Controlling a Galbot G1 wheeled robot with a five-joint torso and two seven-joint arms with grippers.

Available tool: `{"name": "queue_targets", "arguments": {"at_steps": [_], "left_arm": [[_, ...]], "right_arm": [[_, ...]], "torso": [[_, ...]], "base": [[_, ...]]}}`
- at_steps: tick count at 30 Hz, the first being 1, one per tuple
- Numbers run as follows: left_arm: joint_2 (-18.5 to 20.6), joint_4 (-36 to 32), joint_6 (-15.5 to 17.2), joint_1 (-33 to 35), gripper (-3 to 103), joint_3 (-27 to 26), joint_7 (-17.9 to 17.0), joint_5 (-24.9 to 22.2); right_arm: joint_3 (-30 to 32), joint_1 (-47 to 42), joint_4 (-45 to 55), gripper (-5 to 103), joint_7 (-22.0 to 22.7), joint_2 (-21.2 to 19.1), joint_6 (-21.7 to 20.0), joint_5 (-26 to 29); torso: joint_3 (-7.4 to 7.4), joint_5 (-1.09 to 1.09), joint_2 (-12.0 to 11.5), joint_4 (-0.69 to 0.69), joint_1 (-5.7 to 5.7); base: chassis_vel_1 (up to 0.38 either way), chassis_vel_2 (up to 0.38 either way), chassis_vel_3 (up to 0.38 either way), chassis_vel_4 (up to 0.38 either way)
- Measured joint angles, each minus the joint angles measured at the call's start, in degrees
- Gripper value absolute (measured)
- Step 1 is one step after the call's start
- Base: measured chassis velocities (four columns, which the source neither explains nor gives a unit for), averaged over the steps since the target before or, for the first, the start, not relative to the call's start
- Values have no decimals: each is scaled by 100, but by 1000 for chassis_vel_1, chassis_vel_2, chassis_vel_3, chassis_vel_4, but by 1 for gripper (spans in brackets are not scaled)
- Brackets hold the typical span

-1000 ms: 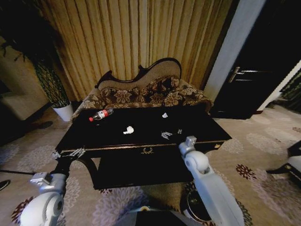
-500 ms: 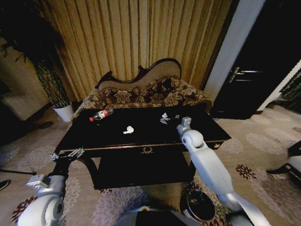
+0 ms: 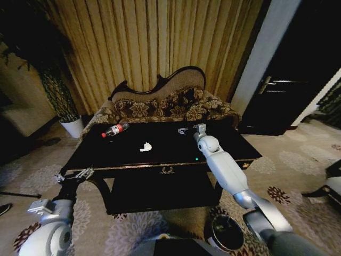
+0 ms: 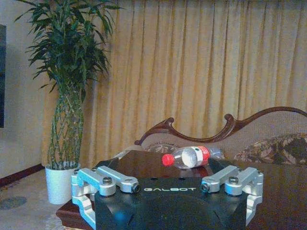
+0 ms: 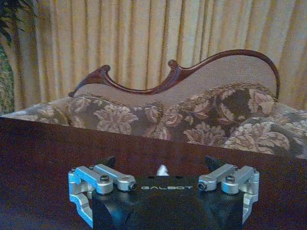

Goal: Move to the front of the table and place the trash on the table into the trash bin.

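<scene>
Head cam sits high, looking fwd and down over the table [image 3: 133, 154] toward the sofa [image 3: 165, 104] and curtain [image 3: 154, 42] behind, w/ both arms entering from the near edge. Left wrist cam is low, at tabletop height by the table's left front corner, facing across the top past its own gripper [image 4: 168, 184] to the bottle [image 4: 189, 156], plant [image 4: 72, 72] and curtain. Right wrist cam is low over the far part of the tabletop, close to the sofa and facing it at a leftward angle; all three views share the tabletop, sofa back and curtain.
</scene>
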Motion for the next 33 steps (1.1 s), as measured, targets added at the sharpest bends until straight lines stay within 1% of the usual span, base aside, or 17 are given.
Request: {"name": "queue_targets", "arguments": {"at_steps": [17, 18, 19, 22, 23, 24, 25, 27, 28, 29, 33], "left_arm": [[-66, 19, -12, -24, 100, 37, 17, 50], [-62, 19, -14, -26, 100, 42, 18, 50], [-62, 19, -14, -26, 100, 42, 18, 50], [-28, -1, -17, -58, 100, 59, 19, 45], [-28, -1, -17, -58, 100, 59, 19, 45], [-5, -7, -17, -63, 100, 59, 19, 43], [-5, -7, -17, -63, 100, 59, 19, 43], [21, -16, -17, -63, 100, 53, 18, 37], [21, -16, -17, -63, 100, 53, 18, 37], [23, -19, -17, -60, 100, 50, 18, 35], [33, -39, -17, -47, 100, 45, 18, 30]], "right_arm": [[37, -95, -189, 100, 0, -17, 43, -52], [37, -97, -189, 103, 0, -23, 49, -52], [37, -97, -189, 103, 0, -23, 49, -52], [31, -96, -174, 89, 0, -47, 52, -51], [31, -96, -174, 89, 0, -47, 52, -51], [30, -96, -163, 84, 0, -55, 52, -49], [30, -96, -163, 84, 0, -55, 52, -49], [30, -105, -140, 73, 0, -62, 52, -49], [30, -105, -140, 73, 0, -62, 52, -49], [32, -122, -126, 63, 0, -66, 52, -48], [52, -182, -60, 61, 0, -75, 52, -48]], "torso": [[0, -1, 0, 2, 0], [0, -1, 1, 2, 0], [0, -1, 1, 2, 0], [-1, -1, 0, 1, 0], [-1, -1, 0, 1, 0], [-1, -1, 0, 1, 0], [-1, -1, 0, 1, 0], [-1, -1, 1, 1, 0], [-1, -1, 1, 1, 0], [-1, -1, 1, 2, 0], [-1, -1, 0, 2, 0]], "base": [[0, 0, 0, 0], [0, 0, 0, 0], [0, 0, 0, 0], [0, 0, 0, 0], [0, 0, 0, 0], [0, 0, 0, 0], [0, 0, 0, 0], [0, 0, 0, 0], [0, 0, 0, 0], [0, 0, 0, 0], [0, 0, 0, 0]]}}
